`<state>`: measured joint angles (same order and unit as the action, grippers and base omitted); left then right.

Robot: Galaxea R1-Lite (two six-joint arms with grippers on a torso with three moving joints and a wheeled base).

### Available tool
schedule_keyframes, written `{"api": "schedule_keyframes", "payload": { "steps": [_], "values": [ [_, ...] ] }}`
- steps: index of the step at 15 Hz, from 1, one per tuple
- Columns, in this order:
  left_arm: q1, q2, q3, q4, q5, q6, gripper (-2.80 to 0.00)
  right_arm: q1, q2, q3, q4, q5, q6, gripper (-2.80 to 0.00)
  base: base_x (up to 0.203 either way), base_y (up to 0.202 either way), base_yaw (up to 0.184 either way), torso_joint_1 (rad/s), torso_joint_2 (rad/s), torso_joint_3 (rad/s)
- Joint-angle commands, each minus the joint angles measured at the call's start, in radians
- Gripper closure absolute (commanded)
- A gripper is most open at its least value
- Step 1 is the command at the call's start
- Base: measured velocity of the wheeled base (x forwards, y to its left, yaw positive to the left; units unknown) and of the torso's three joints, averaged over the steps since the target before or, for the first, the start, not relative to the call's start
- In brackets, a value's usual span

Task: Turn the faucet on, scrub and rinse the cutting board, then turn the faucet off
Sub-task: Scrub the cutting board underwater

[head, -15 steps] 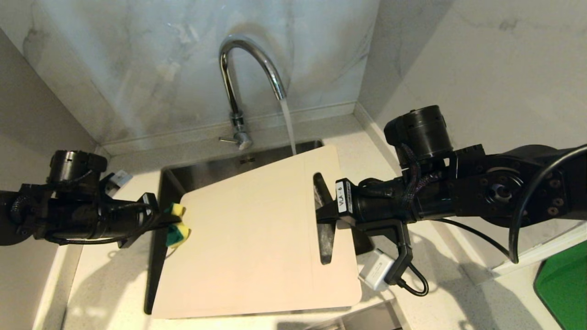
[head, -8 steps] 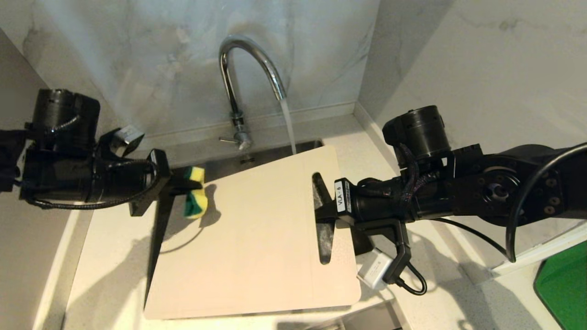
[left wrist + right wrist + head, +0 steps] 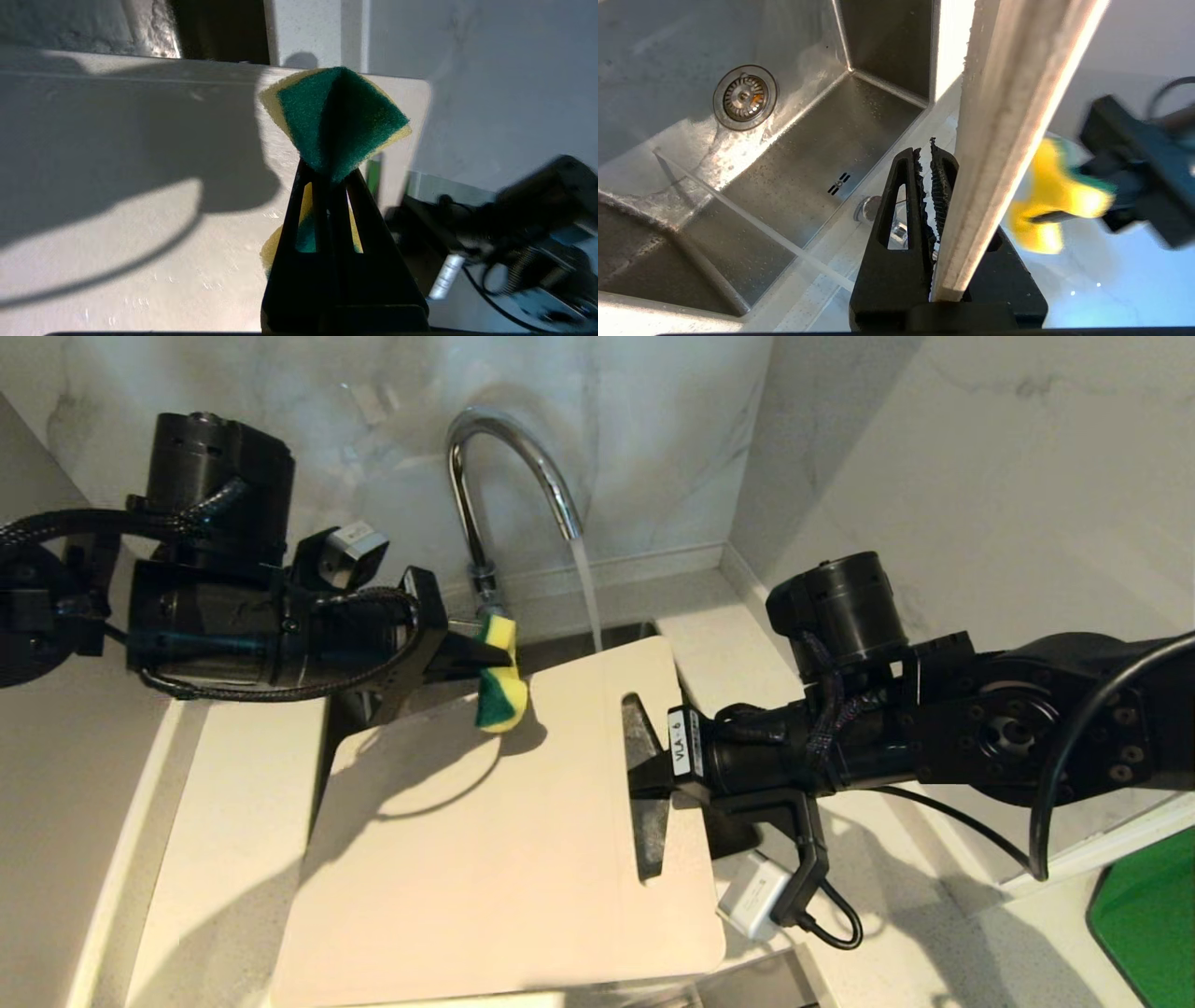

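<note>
Board held slanted over the sink, sponge pinched above its far end, water running.

The large thin beige-white plastic cutting board (image 3: 495, 840) lies tilted over the stainless steel sink (image 3: 752, 154), its long axis running left to right; the elongated handle slot sits along its right edge. The right gripper (image 3: 644, 775) comes in from the right and is clamped tight on that right edge at the slot. The left gripper (image 3: 485, 658), reaching in from the left, has its fingers closed hard on a folded yellow-and-green sponge (image 3: 499, 686) at the board's far left part, whether touching I cannot tell. Behind, the tall shiny chrome gooseneck faucet (image 3: 509, 467) arches rightward, and a water stream (image 3: 586, 593) falls past the board's far edge.
</note>
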<state>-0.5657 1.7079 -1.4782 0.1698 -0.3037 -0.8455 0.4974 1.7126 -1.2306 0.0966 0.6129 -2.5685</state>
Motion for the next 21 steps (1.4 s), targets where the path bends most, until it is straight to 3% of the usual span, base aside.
{"api": "schedule_keyframes", "payload": {
  "steps": [1, 4, 7, 12, 16, 21],
  "values": [
    [-0.005, 0.054, 0.001, 0.004, 0.000, 0.000, 0.00, 0.001, -0.010, 0.002, 0.000, 0.004, -0.015, 0.00, 0.000, 0.000, 0.000, 0.000, 0.00, 0.000],
    [0.031, 0.045, 0.098, -0.005, -0.005, 0.001, 0.00, 0.000, -0.007, 0.003, 0.000, 0.004, -0.012, 0.00, 0.000, 0.000, 0.000, 0.000, 0.00, 0.000],
    [0.080, 0.020, 0.232, -0.087, -0.011, 0.008, 0.00, 0.000, -0.010, 0.000, 0.000, 0.004, -0.010, 0.00, 0.000, 0.000, 0.000, 0.000, 0.00, 0.000],
    [0.184, 0.001, 0.445, -0.239, -0.014, 0.077, 0.00, -0.002, -0.010, -0.004, 0.000, 0.005, -0.006, 0.00, 0.000, 0.000, 0.000, 0.000, 0.00, 0.000],
    [0.273, 0.028, 0.538, -0.328, -0.016, 0.128, 0.00, -0.005, -0.013, -0.006, -0.001, 0.007, 0.007, 0.00, 0.000, 0.000, 0.000, 0.000, 0.00, 0.000],
    [0.435, 0.043, 0.645, -0.389, -0.103, 0.217, 0.00, -0.010, -0.021, -0.003, -0.011, 0.008, 0.011, 0.00, 0.000, 0.000, 0.000, 0.000, 0.00, 0.000]
  ]
}}
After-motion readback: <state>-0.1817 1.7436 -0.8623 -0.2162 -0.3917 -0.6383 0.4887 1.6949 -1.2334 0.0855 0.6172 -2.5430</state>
